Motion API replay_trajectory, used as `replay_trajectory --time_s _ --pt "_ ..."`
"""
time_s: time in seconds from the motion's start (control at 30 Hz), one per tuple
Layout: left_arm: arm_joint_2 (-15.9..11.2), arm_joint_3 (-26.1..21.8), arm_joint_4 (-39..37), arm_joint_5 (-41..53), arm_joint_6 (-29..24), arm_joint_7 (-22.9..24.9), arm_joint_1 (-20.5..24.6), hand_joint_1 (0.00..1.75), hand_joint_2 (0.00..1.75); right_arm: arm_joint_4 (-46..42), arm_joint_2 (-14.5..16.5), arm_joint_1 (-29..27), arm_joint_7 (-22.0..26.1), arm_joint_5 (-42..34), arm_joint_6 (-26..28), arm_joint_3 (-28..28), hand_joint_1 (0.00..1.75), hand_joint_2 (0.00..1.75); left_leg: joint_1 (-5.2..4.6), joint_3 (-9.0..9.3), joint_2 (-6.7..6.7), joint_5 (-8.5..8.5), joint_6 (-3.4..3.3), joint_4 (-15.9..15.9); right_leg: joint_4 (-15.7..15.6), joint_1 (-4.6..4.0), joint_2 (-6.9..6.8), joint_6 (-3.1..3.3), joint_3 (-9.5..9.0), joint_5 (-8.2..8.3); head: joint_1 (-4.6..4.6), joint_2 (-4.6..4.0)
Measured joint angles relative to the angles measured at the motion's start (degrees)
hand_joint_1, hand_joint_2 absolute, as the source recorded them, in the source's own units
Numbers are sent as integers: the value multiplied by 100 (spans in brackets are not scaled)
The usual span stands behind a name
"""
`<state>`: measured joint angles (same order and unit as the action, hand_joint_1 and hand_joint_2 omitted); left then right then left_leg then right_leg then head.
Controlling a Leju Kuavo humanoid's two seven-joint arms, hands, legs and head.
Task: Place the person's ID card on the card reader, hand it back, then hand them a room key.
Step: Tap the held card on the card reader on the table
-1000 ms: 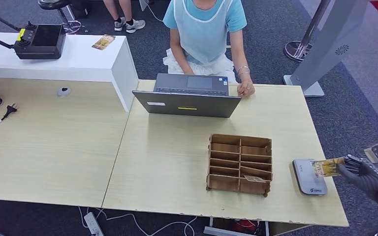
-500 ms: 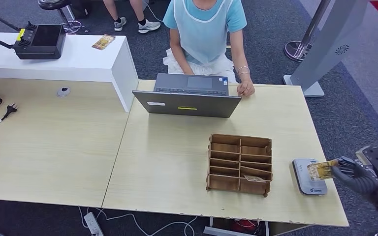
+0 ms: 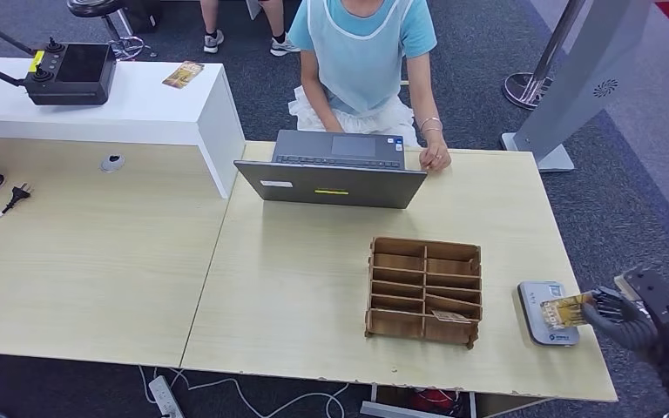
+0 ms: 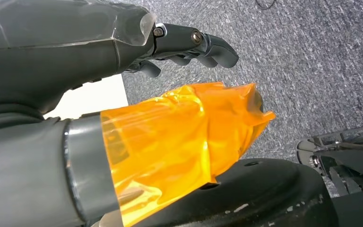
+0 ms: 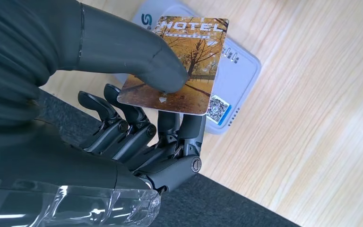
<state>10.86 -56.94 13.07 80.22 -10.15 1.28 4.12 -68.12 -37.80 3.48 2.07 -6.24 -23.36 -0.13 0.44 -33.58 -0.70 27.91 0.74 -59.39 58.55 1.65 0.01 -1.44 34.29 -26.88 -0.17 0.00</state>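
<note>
My right hand (image 3: 631,318) pinches a card (image 3: 564,309) printed with an autumn scene and the word HOTEL (image 5: 182,61), thumb on top and fingers beneath. The card hangs just over the grey card reader (image 3: 544,312) at the table's right front edge; whether it touches is unclear. In the right wrist view the reader (image 5: 238,71) lies partly under the card. My left hand (image 4: 189,42) hangs over grey carpet holding nothing, fingers loosely curled, its thumb wrapped in orange film. A person in a light blue top (image 3: 361,52) sits behind a laptop (image 3: 331,178), a hand (image 3: 435,157) resting on the table.
A wooden slotted card box (image 3: 424,290) with a card in a front slot stands left of the reader. A white counter (image 3: 139,104) with a black controller (image 3: 70,74) is at the back left. A grey kiosk (image 3: 579,78) stands beyond the table's right corner.
My right hand has drawn back and down toward me with the card, which now sits lower over the reader's near right part. The person has not moved.
</note>
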Motion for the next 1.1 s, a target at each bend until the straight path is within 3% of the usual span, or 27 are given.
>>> replay_trajectory --time_s 0.53,0.8,1.1 --pt "-1 0 0 10 0 1 0 0 0 216 169 17 33 137 79 66 175 175 0 0 0 0 0 0 0 0 0 0 0 0 -1 0" --pt "1 0 0 -2 -1 62 1 0 0 356 315 176 -125 1155 729 143 175 175 0 1 3 0 0 0 0 0 5 0 -1 0 0 0" --pt "4 0 0 -17 -1 72 1 0 0 439 469 301 -132 1379 831 164 175 175 0 3 3 0 0 0 0 0 6 0 -2 1 0 0"
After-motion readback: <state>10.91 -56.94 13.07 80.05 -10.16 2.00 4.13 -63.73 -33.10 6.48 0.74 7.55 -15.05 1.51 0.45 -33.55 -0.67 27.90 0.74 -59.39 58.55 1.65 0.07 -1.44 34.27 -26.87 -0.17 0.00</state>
